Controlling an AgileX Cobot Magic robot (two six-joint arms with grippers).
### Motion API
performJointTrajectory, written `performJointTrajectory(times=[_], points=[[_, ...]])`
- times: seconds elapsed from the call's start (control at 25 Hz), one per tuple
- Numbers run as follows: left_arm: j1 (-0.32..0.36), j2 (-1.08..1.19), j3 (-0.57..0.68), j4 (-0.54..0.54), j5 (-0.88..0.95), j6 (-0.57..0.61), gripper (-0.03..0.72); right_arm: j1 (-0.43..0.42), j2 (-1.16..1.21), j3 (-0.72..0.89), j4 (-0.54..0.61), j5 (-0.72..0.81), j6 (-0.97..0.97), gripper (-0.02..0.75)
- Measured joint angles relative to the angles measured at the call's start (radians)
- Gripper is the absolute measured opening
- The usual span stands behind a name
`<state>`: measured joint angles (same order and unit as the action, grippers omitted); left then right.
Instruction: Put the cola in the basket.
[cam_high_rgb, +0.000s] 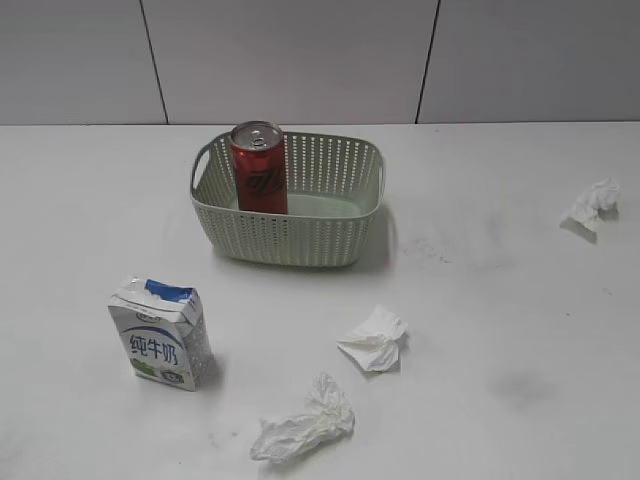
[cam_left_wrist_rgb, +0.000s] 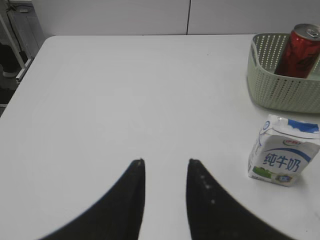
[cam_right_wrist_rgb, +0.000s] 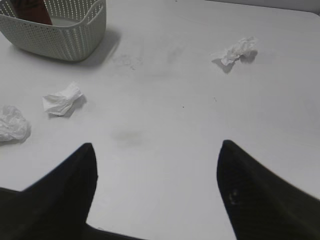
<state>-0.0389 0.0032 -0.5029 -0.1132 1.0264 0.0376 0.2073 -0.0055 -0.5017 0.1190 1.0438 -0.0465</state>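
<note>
The left gripper (cam_left_wrist_rgb: 165, 161) hovers with its smooth black tapered jaws parted narrowly and empty; the right gripper (cam_right_wrist_rgb: 156, 145) gapes wide, also empty. Beside the left stands a glossy milk carton (cam_left_wrist_rgb: 282, 157) printed "纯牛奶". The red metal cola (cam_high_rgb: 259, 168) stands upright inside the perforated pale green basket (cam_high_rgb: 290, 238) near the table's (cam_high_rgb: 500, 300) far edge.

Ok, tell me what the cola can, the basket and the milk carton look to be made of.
Cola: likely metal, glossy red sides, silver top with pull tab.
Basket: looks like matte pale green plastic, moulded with rows of perforations.
Milk carton: probably coated paperboard, printed white and blue, top crumpled.
</note>
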Motion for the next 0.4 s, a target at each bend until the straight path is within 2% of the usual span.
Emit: performJointTrajectory(times=[0.4], points=[[0.000, 0.000, 0.000, 0.000, 0.000, 0.000, 0.229, -0.106, 0.000, 0.000, 0.000, 0.000, 0.000, 0.561]])
